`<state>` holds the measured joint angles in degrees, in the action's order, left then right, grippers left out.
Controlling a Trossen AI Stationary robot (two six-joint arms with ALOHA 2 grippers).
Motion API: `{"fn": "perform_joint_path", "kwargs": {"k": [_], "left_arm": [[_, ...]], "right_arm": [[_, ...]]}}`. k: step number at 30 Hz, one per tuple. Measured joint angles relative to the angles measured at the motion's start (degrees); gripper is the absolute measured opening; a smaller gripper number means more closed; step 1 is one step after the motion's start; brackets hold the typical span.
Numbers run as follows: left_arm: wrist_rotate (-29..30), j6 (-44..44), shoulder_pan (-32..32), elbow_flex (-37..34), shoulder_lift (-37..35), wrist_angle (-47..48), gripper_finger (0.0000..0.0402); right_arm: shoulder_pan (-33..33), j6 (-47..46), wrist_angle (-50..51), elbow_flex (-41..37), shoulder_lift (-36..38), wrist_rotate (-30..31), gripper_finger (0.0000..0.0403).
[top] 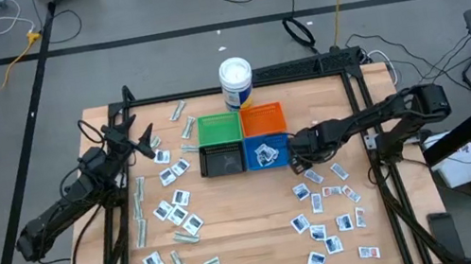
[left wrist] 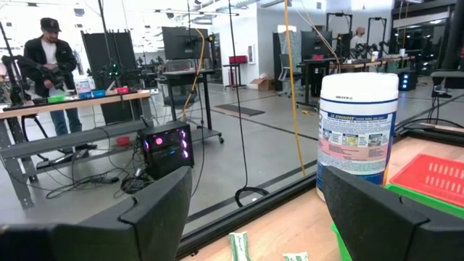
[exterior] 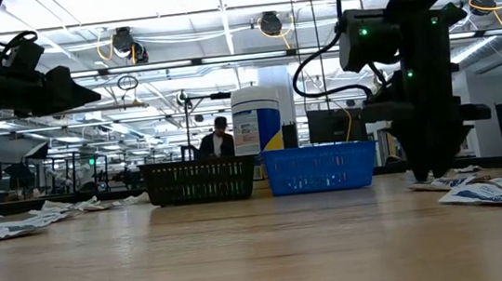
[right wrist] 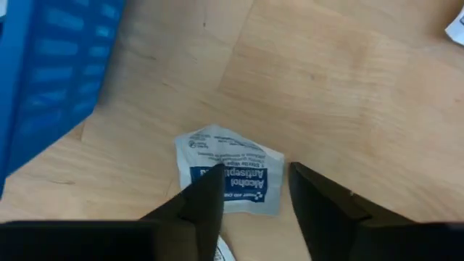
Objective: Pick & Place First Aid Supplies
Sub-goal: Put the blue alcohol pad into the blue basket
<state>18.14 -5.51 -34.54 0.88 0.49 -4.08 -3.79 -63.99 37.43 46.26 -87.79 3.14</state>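
I see my right gripper [right wrist: 250, 190] open and low over a white antiseptic sachet [right wrist: 230, 177] lying flat on the desk [top: 242, 227] just beside the blue bin [top: 266, 153], probably directly under the fingers, its long side across the gap.
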Motion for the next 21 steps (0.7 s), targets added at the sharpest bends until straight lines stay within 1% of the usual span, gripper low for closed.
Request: {"fn": "perform_joint_path", "kwargs": {"k": [6, 8, 14, 21], "left_arm": [[0.0, 0.0, 0.0, 0.0, 0.0, 0.0, 0.0308], [0.0, 0.0, 0.0, 0.0, 0.0, 0.0, 0.0308], [0.0, 0.0, 0.0, 0.0, 0.0, 0.0, 0.0308], [0.0, 0.0, 0.0, 0.0, 0.0, 0.0, 0.0308]], "right_arm": [[0.0, -0.8, -0.5, 0.0, 0.0, -1.6, 0.0036], [0.0, -1.3, -0.9, 0.0, 0.0, -1.8, 0.0011], [0.1, -1.5, -0.7, 0.4, 0.1, -2.1, 0.0005], [-0.1, 0.3, 10.9, 7.4, 0.4, -1.8, 0.0002]]}}
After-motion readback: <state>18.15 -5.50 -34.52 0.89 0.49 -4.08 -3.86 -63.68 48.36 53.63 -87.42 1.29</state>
